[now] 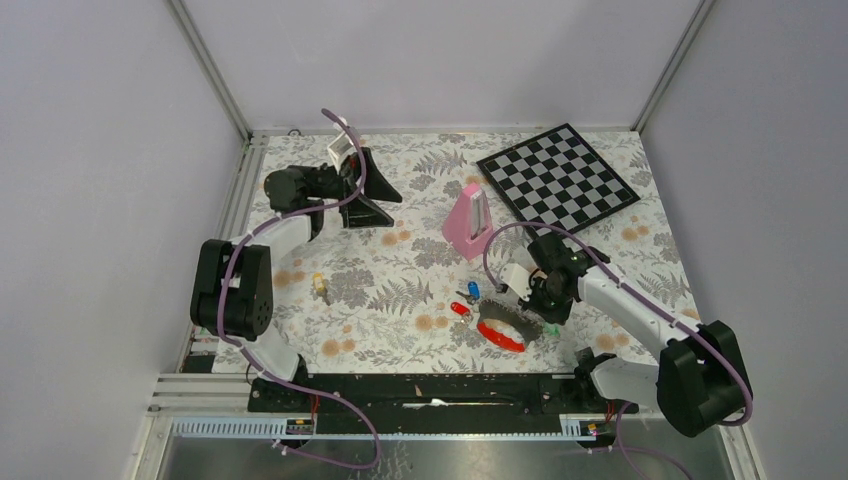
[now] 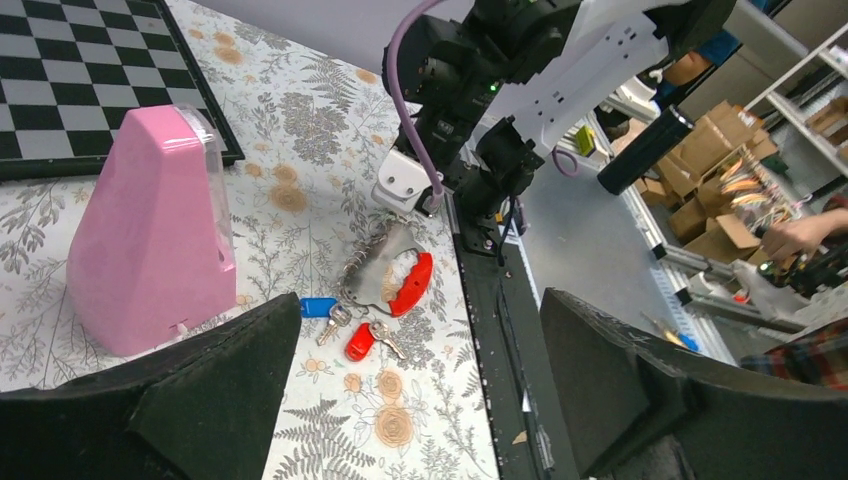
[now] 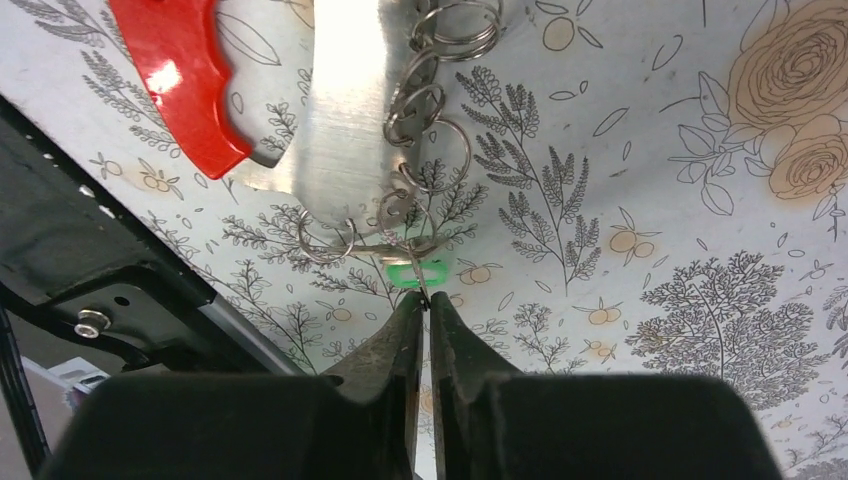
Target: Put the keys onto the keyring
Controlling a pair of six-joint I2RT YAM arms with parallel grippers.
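The keyring (image 1: pixel 500 326) lies on the floral cloth, its thick grey side (image 3: pixel 345 120) carrying several small split rings and its red bar (image 3: pixel 185 80) curving beside it. My right gripper (image 3: pixel 425 300) stands right at it, the jaws all but closed on the thin blade of a green-tagged key (image 3: pixel 418 272) by the grey side's end. A blue-tagged key (image 2: pixel 318 306) and a red-tagged key (image 2: pixel 360 340) lie loose just left of the keyring (image 2: pixel 395 270). A yellow-tagged key (image 1: pixel 320 288) lies alone further left. My left gripper (image 1: pixel 365 195) hovers wide open at the far left, holding nothing.
A pink metronome-shaped pyramid (image 1: pixel 468 222) stands behind the keys, and a chessboard (image 1: pixel 558 178) lies at the back right. The black base rail (image 1: pixel 430 392) runs along the near edge of the table.
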